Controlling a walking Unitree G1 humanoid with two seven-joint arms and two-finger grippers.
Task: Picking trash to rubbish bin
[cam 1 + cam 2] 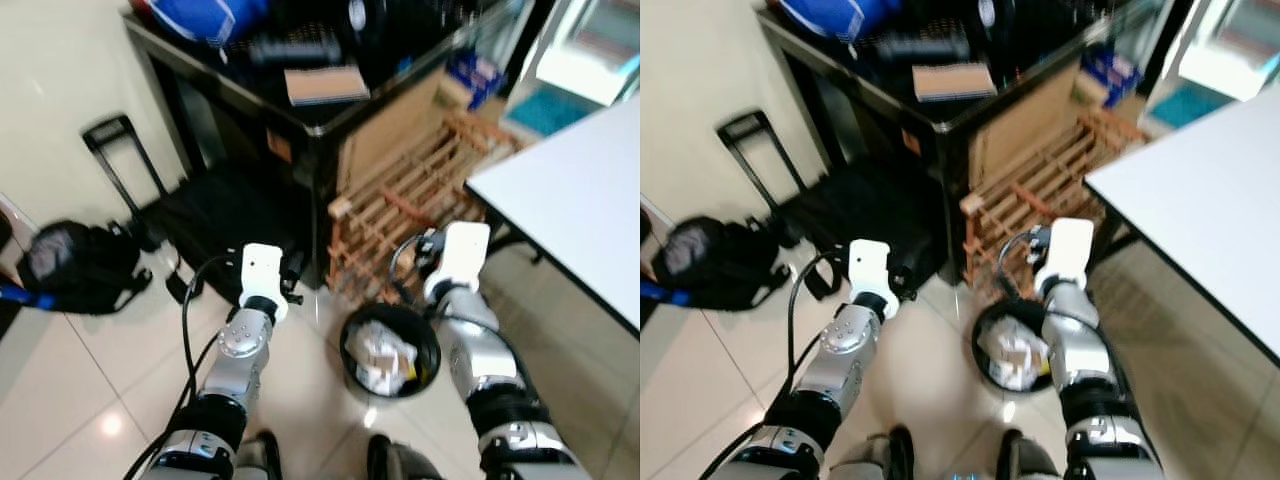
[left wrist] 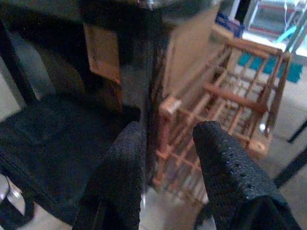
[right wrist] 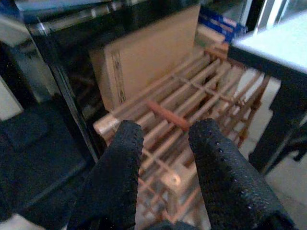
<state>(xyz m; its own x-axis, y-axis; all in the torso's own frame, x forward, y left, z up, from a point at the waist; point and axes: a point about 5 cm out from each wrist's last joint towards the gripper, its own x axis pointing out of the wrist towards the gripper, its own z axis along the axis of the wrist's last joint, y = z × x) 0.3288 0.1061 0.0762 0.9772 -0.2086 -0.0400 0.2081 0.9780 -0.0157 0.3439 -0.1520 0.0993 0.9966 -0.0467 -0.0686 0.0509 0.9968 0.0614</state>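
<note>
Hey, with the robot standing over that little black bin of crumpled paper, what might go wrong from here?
1. The round black rubbish bin sits on the glossy tiles just ahead of the robot's feet; a step forward might knock it over and spill the crumpled white paper.
2. Both the left gripper and the right gripper are open and empty, pointing at the slatted wooden rack; reaching further could snag its slats.
</note>
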